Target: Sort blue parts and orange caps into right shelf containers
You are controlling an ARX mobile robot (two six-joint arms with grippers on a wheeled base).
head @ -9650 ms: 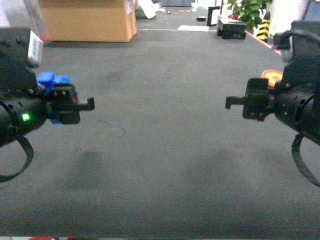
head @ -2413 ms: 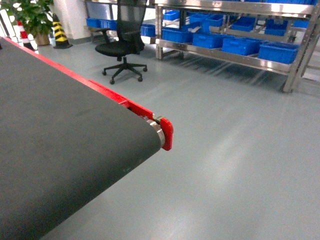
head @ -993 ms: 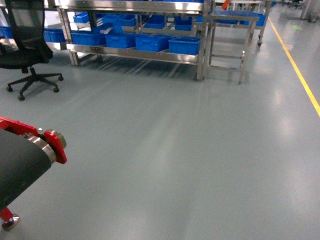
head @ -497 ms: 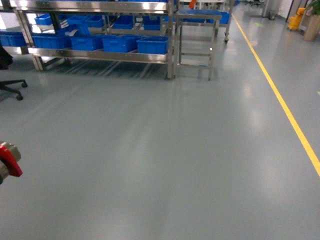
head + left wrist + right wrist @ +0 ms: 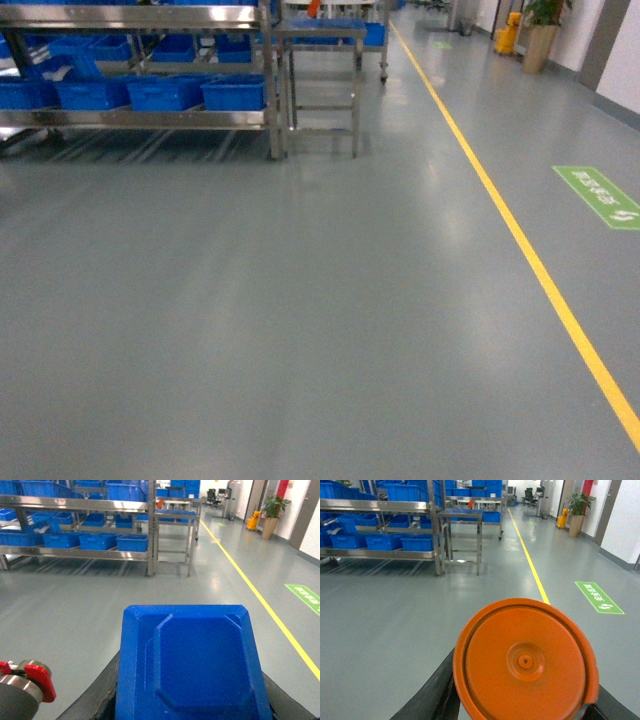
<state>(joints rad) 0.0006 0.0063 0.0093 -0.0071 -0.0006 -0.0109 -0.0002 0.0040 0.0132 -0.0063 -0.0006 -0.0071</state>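
Blue part [image 5: 190, 662] fills the left wrist view, orange cap [image 5: 525, 660] the right; each sits clamped in its gripper. Shelf containers [image 5: 160, 92] lie well ahead, left of the head view.

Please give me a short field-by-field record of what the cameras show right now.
left wrist view: blue part fills the foreground, apparently carried; the gripper itself barely shows
right wrist view: orange cap fills the foreground, flat face toward the camera
shelf containers: blue bins on a steel rack, far left in the head view
floor: grey, with a yellow line and a green sign
grippers in head view: neither visible
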